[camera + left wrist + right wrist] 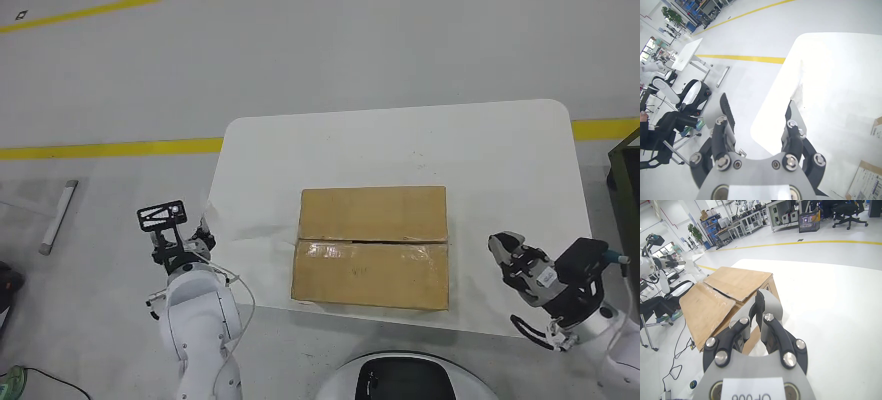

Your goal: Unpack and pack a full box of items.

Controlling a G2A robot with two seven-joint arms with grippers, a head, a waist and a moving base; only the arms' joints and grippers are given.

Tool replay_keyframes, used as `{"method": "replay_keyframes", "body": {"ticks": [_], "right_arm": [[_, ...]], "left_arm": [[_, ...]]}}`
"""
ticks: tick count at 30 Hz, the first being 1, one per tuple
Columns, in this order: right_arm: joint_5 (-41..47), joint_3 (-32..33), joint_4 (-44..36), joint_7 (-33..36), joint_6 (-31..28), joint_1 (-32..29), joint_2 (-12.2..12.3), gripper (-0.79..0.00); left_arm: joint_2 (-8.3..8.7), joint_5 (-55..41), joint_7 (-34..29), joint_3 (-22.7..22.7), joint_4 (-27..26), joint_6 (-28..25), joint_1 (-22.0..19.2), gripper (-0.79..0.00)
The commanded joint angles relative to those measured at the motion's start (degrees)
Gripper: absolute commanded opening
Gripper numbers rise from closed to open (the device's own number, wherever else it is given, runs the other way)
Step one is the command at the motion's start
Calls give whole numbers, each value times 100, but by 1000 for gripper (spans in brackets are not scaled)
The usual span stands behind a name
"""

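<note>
A brown cardboard box [372, 247] sits in the middle of the white table [400, 140], its two top flaps down and meeting along a taped seam. My left gripper [163, 214] hangs off the table's left edge over the floor. In its wrist view the left gripper [759, 110] is open and empty, with the box's corner [866, 180] off to one side. My right gripper [500, 247] is at the table's front right, just right of the box. In the right wrist view that gripper [758, 306] is shut on nothing, close to the box's end wall [770, 288].
A dark green bin [628, 190] stands beyond the table's right edge. A grey bar [58, 215] lies on the floor to the left. Bare tabletop [829, 313] stretches behind and right of the box.
</note>
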Motion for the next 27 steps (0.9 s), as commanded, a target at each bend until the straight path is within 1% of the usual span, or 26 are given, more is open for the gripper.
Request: {"method": "replay_keyframes", "body": {"ticks": [1, 4, 8, 12, 17, 19, 23, 27], "right_arm": [[-27, 42, 43, -18, -196, -48, 11, -785], [-129, 181, 144, -75, -604, -181, 37, -785], [-290, 375, 255, -156, -1408, -380, 85, -785], [-549, 497, 321, -286, -2113, -552, 125, -785], [-917, 497, 367, -475, -2745, -661, 161, -785], [-1146, 435, 320, -535, -2745, -699, 182, -785], [-1346, 315, 342, -776, -2745, -765, 230, -785], [-1554, 138, 285, -911, -2745, -808, 332, -785]], "left_arm": [[2, -2, 16, -24, -88, 0, 35, 0], [2, -24, 1, -50, -248, -17, 105, 0], [4, -58, -20, -88, -474, -54, 184, 0], [16, -19, -53, -290, -561, -56, 223, 0], [28, -135, -105, -468, -697, -152, 205, 0], [34, -150, -86, -481, -734, -239, 203, 0], [40, -173, -110, -557, -760, -242, 175, 0], [36, -432, -155, -566, -853, -235, 127, 0]]}}
